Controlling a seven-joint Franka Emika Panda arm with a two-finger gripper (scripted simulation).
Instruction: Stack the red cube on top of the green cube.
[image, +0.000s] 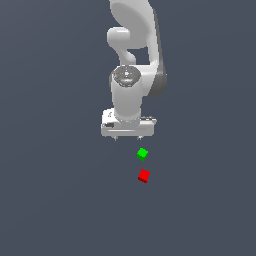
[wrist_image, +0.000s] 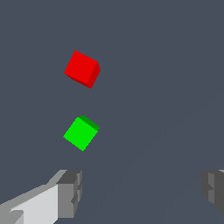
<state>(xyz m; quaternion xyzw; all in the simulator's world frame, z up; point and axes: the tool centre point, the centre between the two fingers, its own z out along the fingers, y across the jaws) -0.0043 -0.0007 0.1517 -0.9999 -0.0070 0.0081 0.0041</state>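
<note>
The red cube (image: 144, 176) lies on the dark grey floor, with the green cube (image: 142, 154) a short way from it, closer to the arm; the two are apart. My gripper (image: 128, 138) hangs above the floor just beyond the green cube, toward the exterior view's left of it, with jaws wide open and empty. In the wrist view both the red cube (wrist_image: 82, 69) and the green cube (wrist_image: 82, 133) show ahead of the gripper (wrist_image: 142, 188), off the line between the fingers (wrist_image: 70, 192), and both finger pads are far apart.
The white arm (image: 134, 55) rises behind the gripper at the top of the exterior view. The dark grey floor (image: 50, 200) stretches around both cubes.
</note>
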